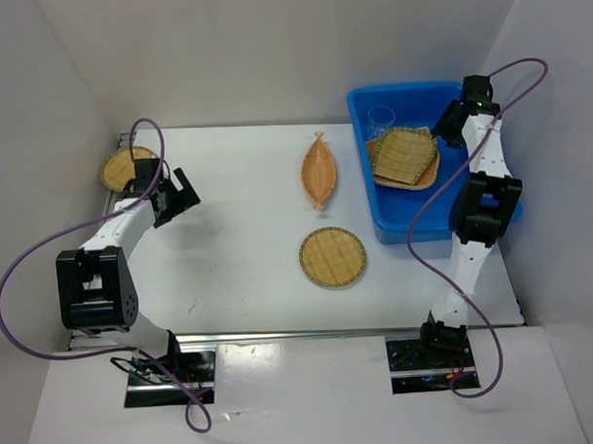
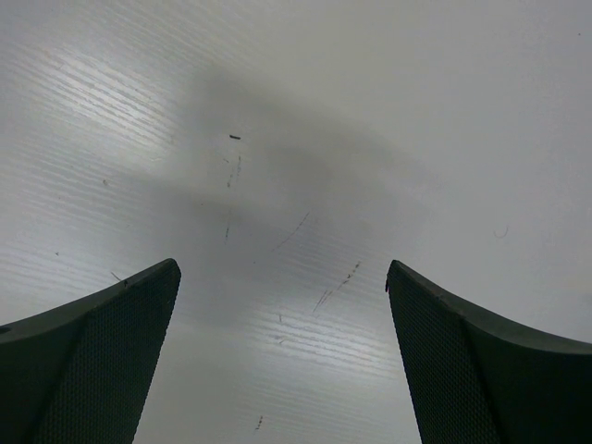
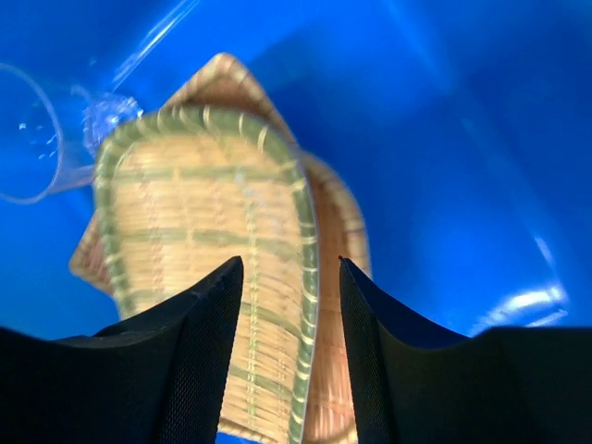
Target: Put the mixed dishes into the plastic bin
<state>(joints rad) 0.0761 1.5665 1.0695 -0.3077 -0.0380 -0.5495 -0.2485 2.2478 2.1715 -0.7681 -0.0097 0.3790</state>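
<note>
The blue plastic bin (image 1: 418,227) stands at the back right. In it lie a rounded-square bamboo tray (image 1: 404,155) on top of a fan tray (image 1: 424,177), with a clear cup (image 1: 381,119) behind them. My right gripper (image 1: 447,127) hangs over the bin, open. In the right wrist view my gripper (image 3: 291,264) straddles the square tray's (image 3: 203,213) rim without touching it. The fan tray (image 3: 344,231) and the cup (image 3: 37,129) also show there. A leaf tray (image 1: 319,170) and two round trays (image 1: 332,257) (image 1: 127,167) lie on the table. My left gripper (image 1: 179,195) (image 2: 283,268) is open and empty above bare table.
White walls enclose the table on the left, back and right. The far-left round tray sits at the table's back left corner, just behind my left arm. The bin (image 3: 462,139) fills the right wrist view.
</note>
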